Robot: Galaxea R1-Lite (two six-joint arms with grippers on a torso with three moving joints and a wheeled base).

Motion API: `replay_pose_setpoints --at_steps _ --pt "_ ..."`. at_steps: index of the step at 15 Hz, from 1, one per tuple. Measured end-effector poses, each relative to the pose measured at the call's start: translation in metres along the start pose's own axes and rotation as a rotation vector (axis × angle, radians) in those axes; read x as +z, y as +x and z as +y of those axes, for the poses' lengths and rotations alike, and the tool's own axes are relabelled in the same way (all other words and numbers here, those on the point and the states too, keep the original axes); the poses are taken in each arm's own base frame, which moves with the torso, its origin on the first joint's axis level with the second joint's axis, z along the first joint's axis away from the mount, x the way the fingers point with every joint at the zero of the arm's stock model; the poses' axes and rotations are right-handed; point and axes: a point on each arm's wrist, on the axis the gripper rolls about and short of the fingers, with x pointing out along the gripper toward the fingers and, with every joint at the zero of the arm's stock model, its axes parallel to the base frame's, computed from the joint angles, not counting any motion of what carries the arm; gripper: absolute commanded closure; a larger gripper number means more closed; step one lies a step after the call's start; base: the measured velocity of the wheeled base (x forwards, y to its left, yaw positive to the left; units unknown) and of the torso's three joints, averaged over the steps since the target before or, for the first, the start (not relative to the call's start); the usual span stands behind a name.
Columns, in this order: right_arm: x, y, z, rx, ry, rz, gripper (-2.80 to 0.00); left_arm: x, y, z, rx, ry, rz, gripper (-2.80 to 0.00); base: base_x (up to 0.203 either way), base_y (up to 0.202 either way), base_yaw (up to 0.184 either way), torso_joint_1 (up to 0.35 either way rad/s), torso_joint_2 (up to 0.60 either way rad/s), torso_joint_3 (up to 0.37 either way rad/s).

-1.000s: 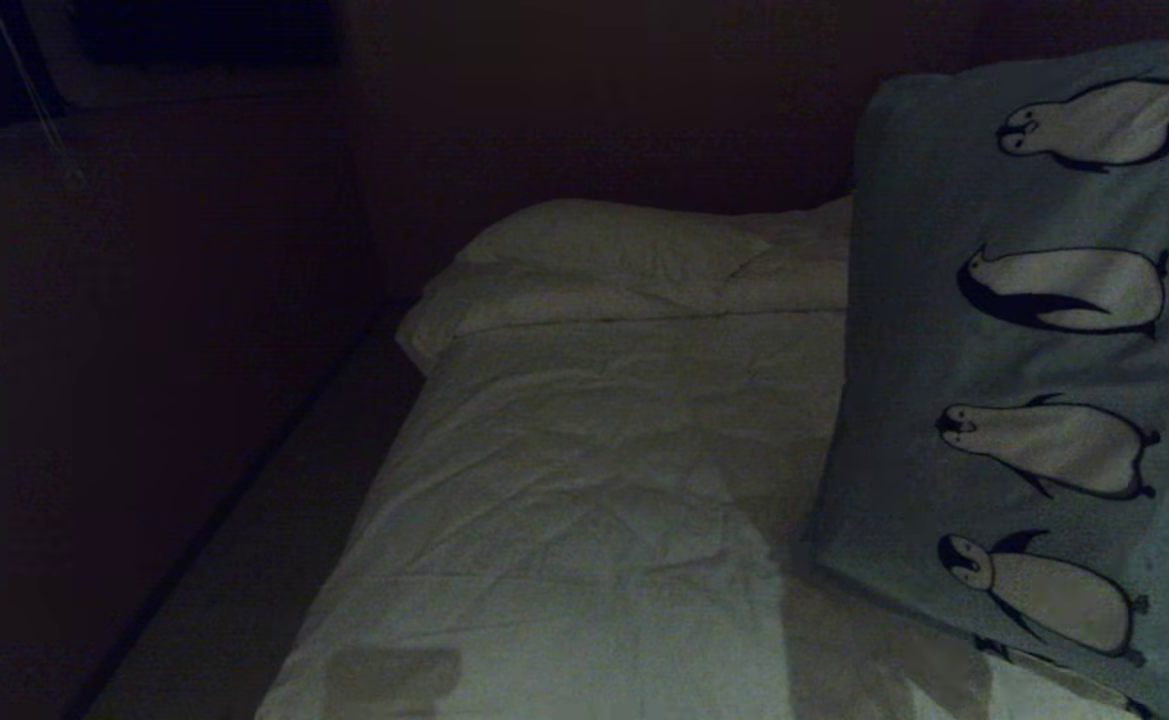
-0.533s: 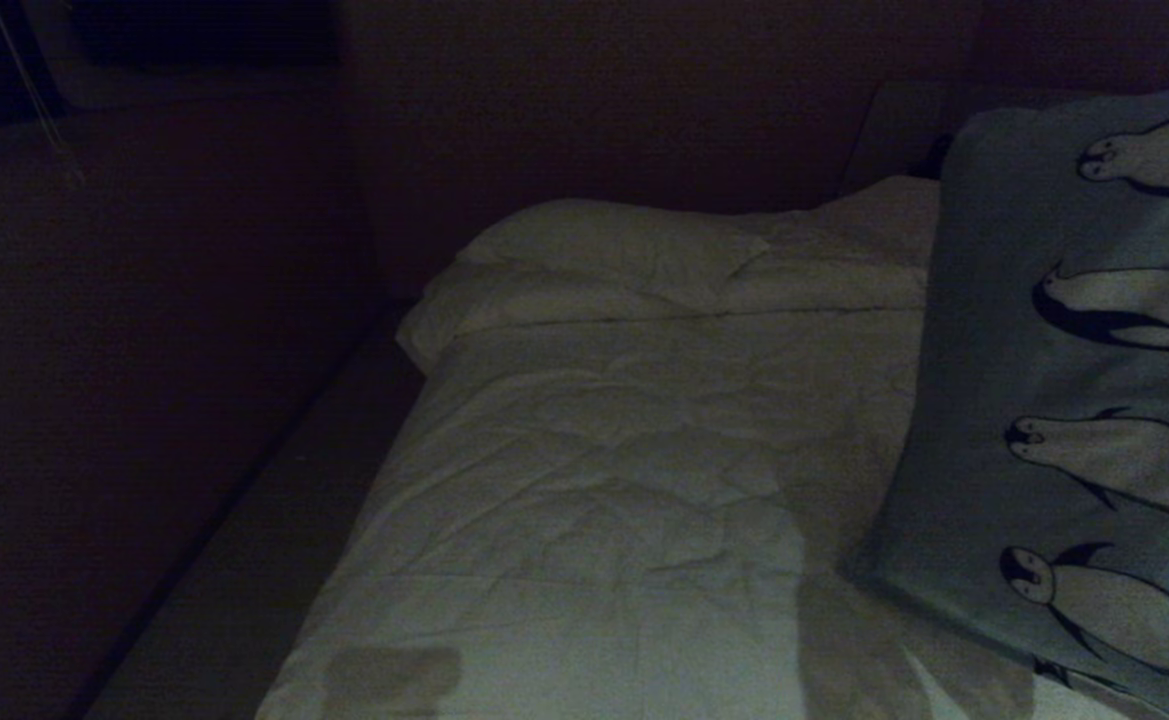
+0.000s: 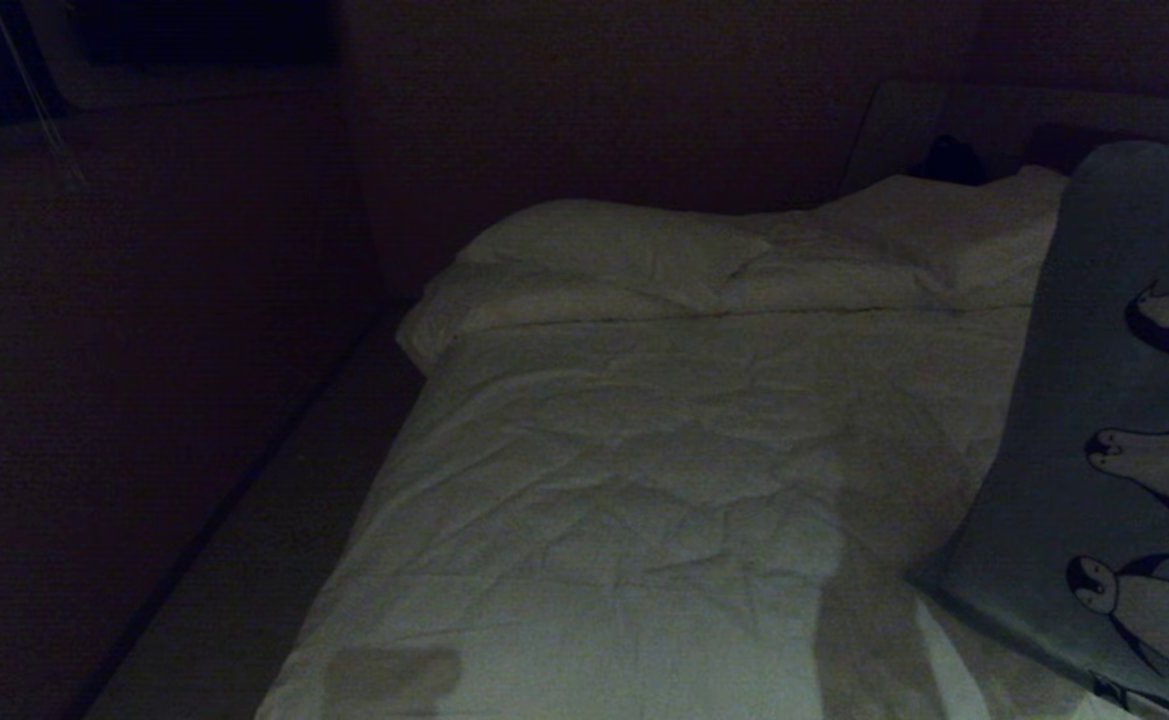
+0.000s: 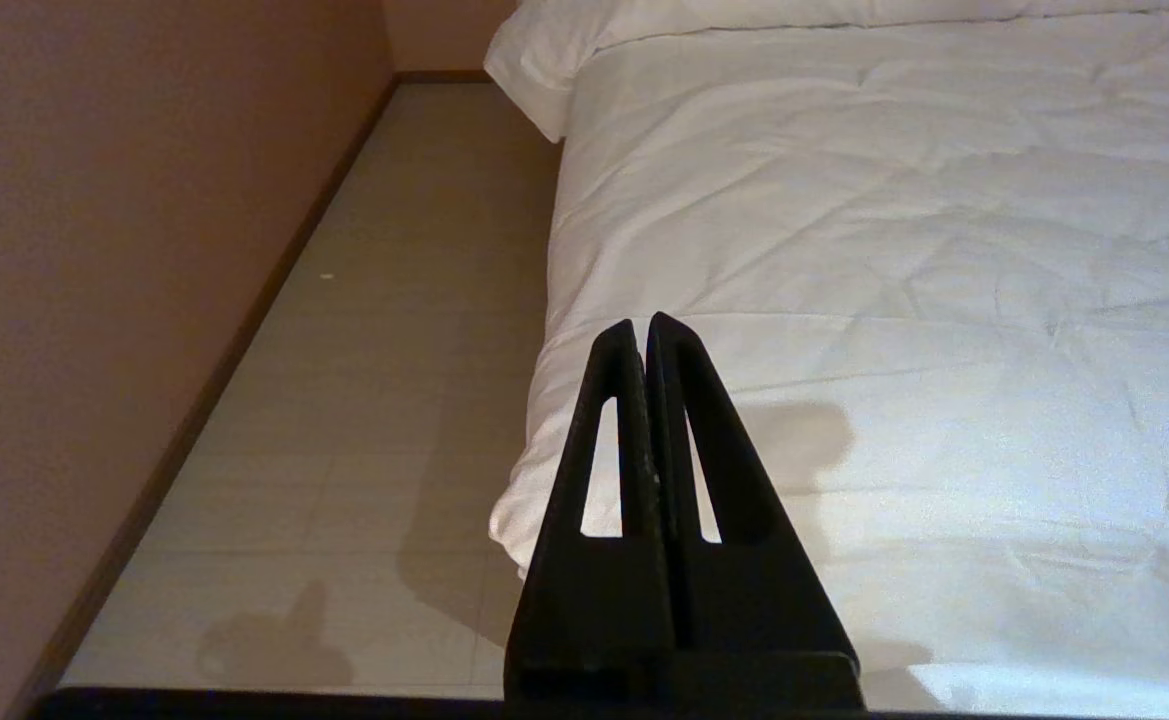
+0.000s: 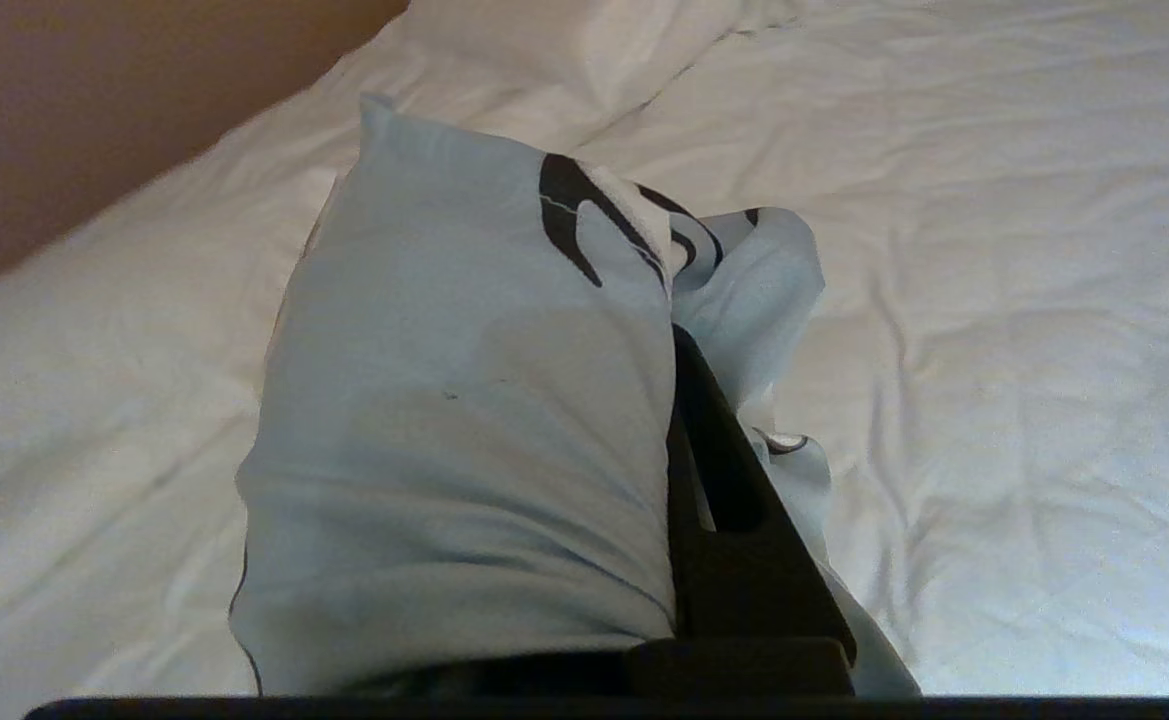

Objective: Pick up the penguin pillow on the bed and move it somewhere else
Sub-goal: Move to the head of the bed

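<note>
Clamped in the right gripper point(image 5: 679, 400), jaws pinching a bunched fold: grey-blue rectangular penguin pillow point(image 3: 1124, 440) with black-and-white penguins, lifted clear above the bed's right side (partly cut off by the head view's edge). Parked by the bed's near left corner: left gripper point(image 4: 647, 335), jaws pressed together. Beyond, wrinkled white quilted bed point(image 3: 644, 470); farthest, plain white pillows point(image 3: 624, 240) at the head.

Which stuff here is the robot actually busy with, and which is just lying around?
Part of the job:
- penguin pillow, pinched in the right claw above the bed
- bed, with its white duvet

Just lying about:
- plain white pillows at the head end
- left claw, shut and idle by the bed's edge
- floor beside the bed
</note>
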Motion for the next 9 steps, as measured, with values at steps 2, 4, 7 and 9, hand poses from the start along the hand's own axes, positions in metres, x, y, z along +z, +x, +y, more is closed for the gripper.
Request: replay_pose_setpoints --at_steps 2,4,7,9 --pt "0.004 0.001 -0.007 -0.019 0.021 -0.013 0.00 0.000 0.000 0.000 0.000 0.000 0.000 0.00 0.000 0.000 0.000 0.000 0.00 0.000" --pt "0.010 0.000 -0.011 -0.027 0.041 -0.037 0.00 0.000 0.000 0.000 0.000 0.000 0.000 0.00 0.000 0.000 0.000 0.000 0.00 0.000" --pt "0.015 -0.002 -0.011 -0.021 0.084 -0.055 0.00 0.000 0.000 0.000 0.000 0.000 0.000 0.00 0.000 0.000 0.000 0.000 0.00 0.000" --pt "0.015 -0.003 -0.010 -0.002 0.116 -0.050 0.00 0.000 0.000 0.000 0.000 0.000 0.000 0.00 0.000 0.000 0.000 0.000 0.00 0.000"
